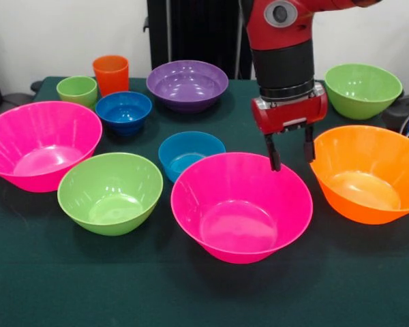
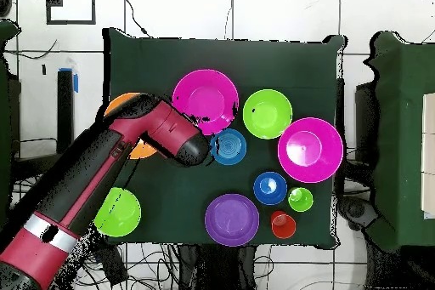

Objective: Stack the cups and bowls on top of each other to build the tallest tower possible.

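The hand (image 1: pixel 290 154) hangs with its two dark fingers (image 1: pixel 275 154) parted and pointing down, holding nothing; the tips sit right at the far rim of the near pink bowl (image 1: pixel 242 204), one finger seemingly at the rim line and the other just behind it, though whether either touches is not clear. Just beside the hand is the orange bowl (image 1: pixel 368 174), and on the other side a small blue bowl (image 1: pixel 189 153) sits just behind the pink rim. Further out stand a green bowl (image 1: pixel 110 192), the second pink bowl (image 1: pixel 39 144), a second blue bowl (image 1: pixel 124 111), the purple bowl (image 1: pixel 187 84), another green bowl (image 1: pixel 362 89), and the two cups, orange (image 1: pixel 111 73) and light green (image 1: pixel 77 90), at the far corner of the tabletop (image 1: pixel 204 293). Nothing is stacked yet; every piece stands alone, as the overhead view agrees, with the arm (image 2: pixel 102 176) over the orange bowl's side. The likely step is a pinch on the pink rim. The risks: the rim is thin, glossy and flared, so a shallow grip could slip; lifting by one edge would tip the bowl, and it might swing into the orange or blue bowl; a finger coming down on the rim could flip the light bowl.
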You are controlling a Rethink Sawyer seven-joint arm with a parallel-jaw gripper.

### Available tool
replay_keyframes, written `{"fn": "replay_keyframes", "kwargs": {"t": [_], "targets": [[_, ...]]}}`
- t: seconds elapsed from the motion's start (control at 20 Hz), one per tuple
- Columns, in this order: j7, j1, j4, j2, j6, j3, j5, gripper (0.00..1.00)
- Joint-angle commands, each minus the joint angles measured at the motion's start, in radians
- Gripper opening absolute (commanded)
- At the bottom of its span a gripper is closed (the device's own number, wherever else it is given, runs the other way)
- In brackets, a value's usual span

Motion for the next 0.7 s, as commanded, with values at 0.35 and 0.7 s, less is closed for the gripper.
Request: {"fn": "replay_keyframes", "kwargs": {"t": [0.35,0.7], "targets": [[0.338,0.063,0.121,-0.044,0.011,0.093,-0.031,1.0],[0.323,0.134,0.229,-0.095,-0.023,0.072,-0.073,1.0]]}}
